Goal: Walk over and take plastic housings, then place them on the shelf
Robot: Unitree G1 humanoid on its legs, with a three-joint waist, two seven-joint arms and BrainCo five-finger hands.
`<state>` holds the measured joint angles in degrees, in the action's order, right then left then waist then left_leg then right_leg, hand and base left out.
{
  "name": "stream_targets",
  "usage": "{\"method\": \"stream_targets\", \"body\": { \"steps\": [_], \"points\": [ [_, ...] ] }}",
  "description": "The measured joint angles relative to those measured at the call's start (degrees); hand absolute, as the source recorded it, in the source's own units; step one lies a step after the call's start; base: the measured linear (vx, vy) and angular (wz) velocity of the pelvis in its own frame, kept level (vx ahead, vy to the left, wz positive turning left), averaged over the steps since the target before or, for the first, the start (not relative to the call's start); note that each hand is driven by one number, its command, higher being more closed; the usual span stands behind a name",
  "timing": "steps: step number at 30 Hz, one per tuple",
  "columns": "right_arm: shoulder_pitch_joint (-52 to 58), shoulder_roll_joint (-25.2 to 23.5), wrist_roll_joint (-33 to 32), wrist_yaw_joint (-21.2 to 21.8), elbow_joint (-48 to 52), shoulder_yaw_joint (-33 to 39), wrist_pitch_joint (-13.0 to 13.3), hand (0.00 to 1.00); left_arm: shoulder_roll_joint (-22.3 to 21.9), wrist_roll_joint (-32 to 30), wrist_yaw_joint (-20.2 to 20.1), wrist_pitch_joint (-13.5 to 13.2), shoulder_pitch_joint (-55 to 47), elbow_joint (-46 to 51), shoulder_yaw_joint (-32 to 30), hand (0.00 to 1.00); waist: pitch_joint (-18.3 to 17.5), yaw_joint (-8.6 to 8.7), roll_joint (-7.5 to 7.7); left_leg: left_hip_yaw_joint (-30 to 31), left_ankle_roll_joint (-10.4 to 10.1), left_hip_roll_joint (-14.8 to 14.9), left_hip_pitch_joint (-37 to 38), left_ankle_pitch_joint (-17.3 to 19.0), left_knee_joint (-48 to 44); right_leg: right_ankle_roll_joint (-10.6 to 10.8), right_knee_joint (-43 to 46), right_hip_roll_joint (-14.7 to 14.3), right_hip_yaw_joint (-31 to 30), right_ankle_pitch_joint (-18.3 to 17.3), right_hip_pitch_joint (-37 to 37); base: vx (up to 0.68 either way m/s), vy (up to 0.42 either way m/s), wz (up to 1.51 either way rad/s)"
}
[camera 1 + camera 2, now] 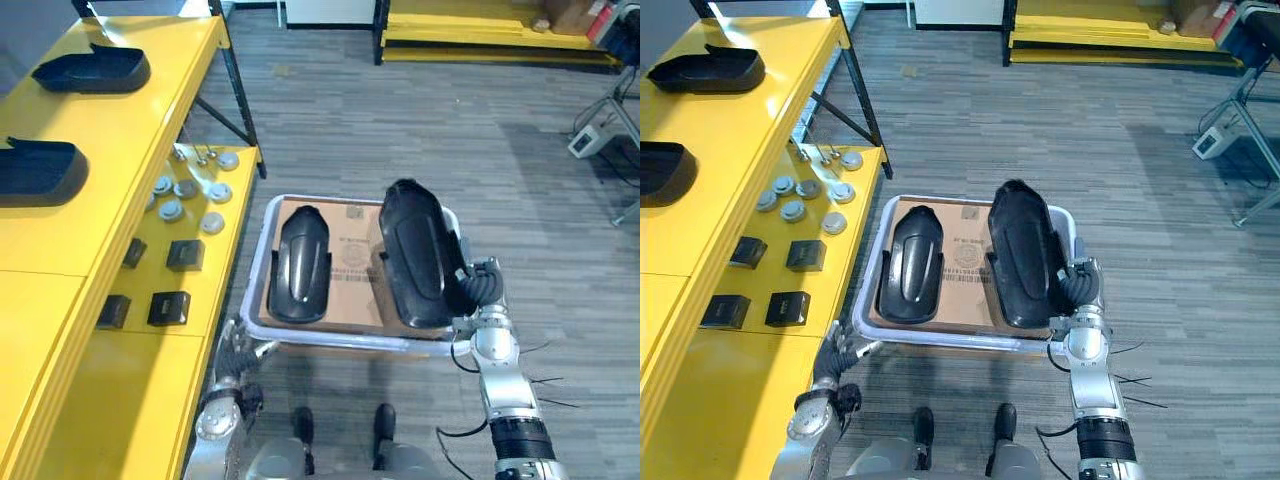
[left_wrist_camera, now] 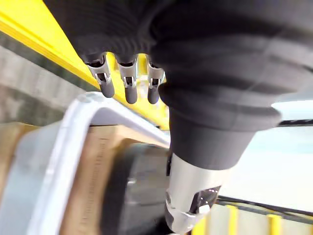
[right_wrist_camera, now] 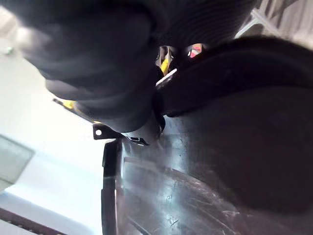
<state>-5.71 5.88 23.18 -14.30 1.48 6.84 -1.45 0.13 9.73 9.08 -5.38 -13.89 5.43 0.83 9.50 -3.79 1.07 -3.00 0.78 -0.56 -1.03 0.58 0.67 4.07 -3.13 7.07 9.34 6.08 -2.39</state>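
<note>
Two black plastic housings are on a white-railed cart lined with cardboard. The left housing lies flat on the cardboard. The right housing is raised at its far end, with my right hand shut on its right rim. In the right wrist view my thumb presses on the edge of that housing. My left hand hangs open at the cart's front left corner, and its fingers are just above the rail.
A yellow shelf runs along the left with two more black housings on its top level. Its lower level holds small black boxes and round silver caps. Grey floor lies beyond the cart.
</note>
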Motion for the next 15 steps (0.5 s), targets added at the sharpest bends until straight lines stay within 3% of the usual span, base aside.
{"method": "stream_targets", "body": {
  "steps": [4, 7, 15],
  "points": [
    [0.0, -1.5, 0.7, -0.6, 4.9, -3.6, 1.0, 1.0, 0.1, 2.1, 1.3, -0.7, 2.6, 5.8, 5.0, 0.0, -1.8, 0.03, 0.07, 0.8, 0.3, -0.4, 1.0, -0.2, 0.6, 0.0, -0.1, 0.4, 0.8, 0.0, 1.1, 0.04, 0.027, 0.12],
    [-0.1, -2.7, 1.2, -0.5, 8.5, -9.4, 1.7, 1.0, 0.3, 3.7, 2.4, -1.1, 6.6, 6.0, 9.7, 0.0, -3.4, 0.05, 0.39, 0.8, 0.3, -0.5, 1.6, -0.2, 0.9, 0.0, -0.1, 0.5, 0.9, 0.0, 1.6, 0.0, 0.004, 0.02],
    [-0.4, -4.3, 1.2, 0.2, 11.3, -20.6, 3.8, 1.0, 0.8, 4.0, 6.2, -0.2, 12.4, 4.2, 15.0, 0.0, -4.2, 0.61, 0.68, -0.3, 0.0, -0.6, 3.9, -0.7, 3.5, 0.7, 0.7, 0.7, 0.0, -1.0, 2.0, -0.04, -0.005, -0.05]
  ]
}}
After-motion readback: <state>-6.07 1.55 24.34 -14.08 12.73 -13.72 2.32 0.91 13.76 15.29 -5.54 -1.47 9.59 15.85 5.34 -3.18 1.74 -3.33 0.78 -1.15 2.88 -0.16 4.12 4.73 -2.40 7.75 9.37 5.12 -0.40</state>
